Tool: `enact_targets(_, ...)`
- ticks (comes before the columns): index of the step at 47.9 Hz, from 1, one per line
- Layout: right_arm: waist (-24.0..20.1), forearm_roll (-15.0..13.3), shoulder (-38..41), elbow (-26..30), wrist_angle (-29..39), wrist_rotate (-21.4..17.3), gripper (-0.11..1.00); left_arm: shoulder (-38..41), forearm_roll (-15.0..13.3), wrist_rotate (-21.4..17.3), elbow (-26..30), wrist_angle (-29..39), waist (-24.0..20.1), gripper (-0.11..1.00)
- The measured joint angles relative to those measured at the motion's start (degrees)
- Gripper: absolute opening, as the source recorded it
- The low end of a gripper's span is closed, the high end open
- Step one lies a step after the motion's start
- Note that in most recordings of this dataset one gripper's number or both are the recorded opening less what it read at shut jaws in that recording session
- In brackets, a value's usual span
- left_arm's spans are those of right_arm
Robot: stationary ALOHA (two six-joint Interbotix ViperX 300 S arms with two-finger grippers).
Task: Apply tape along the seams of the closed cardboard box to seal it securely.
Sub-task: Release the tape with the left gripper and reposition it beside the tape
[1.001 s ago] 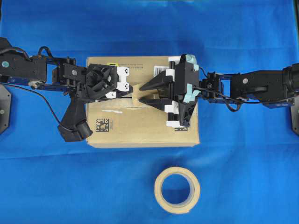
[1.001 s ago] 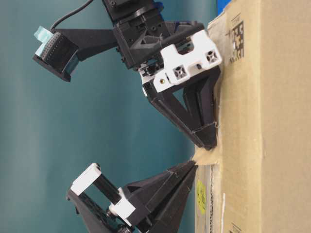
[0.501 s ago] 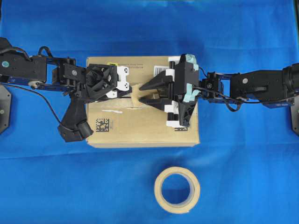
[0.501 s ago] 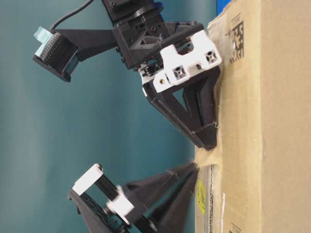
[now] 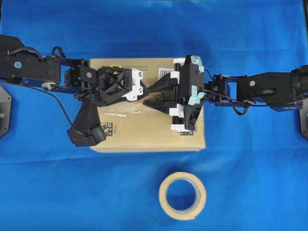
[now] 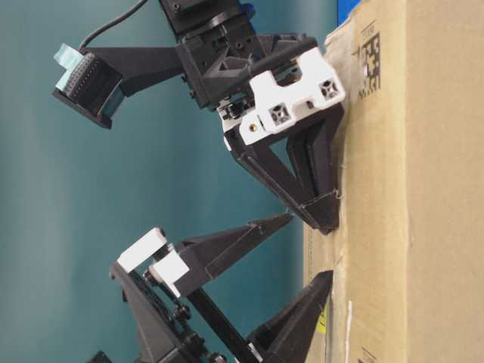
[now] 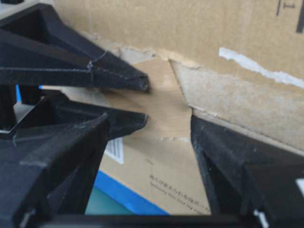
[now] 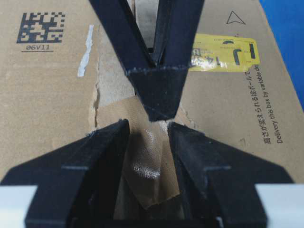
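The cardboard box [image 5: 144, 134] lies in the middle of the blue cloth. Its seam [image 5: 129, 109] runs left to right between torn pale edges. The small tan tape [image 8: 149, 161] lies over the seam, between the fingers of my right gripper [image 8: 148, 126], which is open with its tips down on the box top [image 6: 321, 219]. My left gripper [image 5: 140, 95] faces it and is open wide. Its lower finger [image 8: 159, 97] rests on the tape's far end, and its upper finger [image 6: 265, 227] is raised off the box. The left wrist view shows the tape [image 7: 164, 102] between both grippers' fingers.
The ring-shaped tape roll [image 5: 182, 196] lies on the cloth in front of the box. The box top carries a yellow sticker [image 8: 223, 52], a black code print [image 8: 40, 26] and a pale torn strip [image 5: 115, 115].
My left gripper has moved right toward the right gripper and opened wide; one finger lifted off the box. The right gripper has stayed in place.
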State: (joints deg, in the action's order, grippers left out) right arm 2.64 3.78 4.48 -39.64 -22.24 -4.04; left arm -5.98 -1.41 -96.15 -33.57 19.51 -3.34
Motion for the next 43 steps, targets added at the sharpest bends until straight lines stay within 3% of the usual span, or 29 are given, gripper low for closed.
enact_targets(25,-0.5,0.0,0.0,0.0,0.3,0.1,0.42,-0.6,0.3,0.2,2.5,10.6,0.4,0.67)
enact_targets(43,-0.7,0.4,0.0,0.0,0.5,0.1,0.42,-0.8,0.3,0.3,2.6,12.0,0.8,0.67)
